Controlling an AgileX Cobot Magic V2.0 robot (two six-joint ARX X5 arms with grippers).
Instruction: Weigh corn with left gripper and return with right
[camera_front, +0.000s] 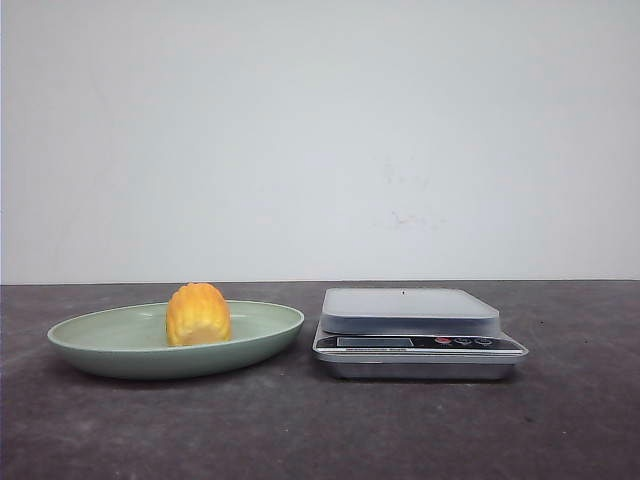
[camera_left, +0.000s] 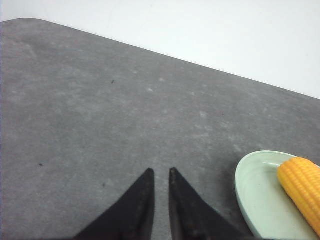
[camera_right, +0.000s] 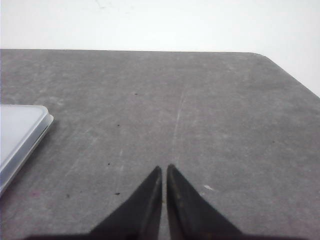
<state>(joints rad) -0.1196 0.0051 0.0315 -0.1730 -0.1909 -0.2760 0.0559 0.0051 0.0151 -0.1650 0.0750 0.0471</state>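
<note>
Two sets of black jaws hang low over the dark grey surface (camera_front: 320, 430), neither gripping anything. The left gripper (camera_left: 161, 172) has its jaws nearly together, only a narrow slit between the tips. The right gripper (camera_right: 164, 168) has its jaws drawn just as close, a thin gap showing between the points.

Nearest the left jaws, off to one side of the tips, lies the pale green plate (camera_left: 247, 187), its rim close to them but not touching. The corn (camera_left: 302, 187) rests inside the plate, farther from the tips than the near rim, yellow-orange with ribbed kernel rows. Ahead of the left jaws only bare grey surface runs up to a white wall (camera_front: 320, 140).

Beside the right jaws, well apart from the tips, a corner of the scale (camera_right: 20, 135) shows its pale weighing platform.

From the front, neither gripper is in view. The corn (camera_front: 198, 314) sits near the plate's (camera_front: 110, 350) middle, and the scale (camera_front: 415, 335) stands just beside the plate, a small gap between them, its platform bare.
</note>
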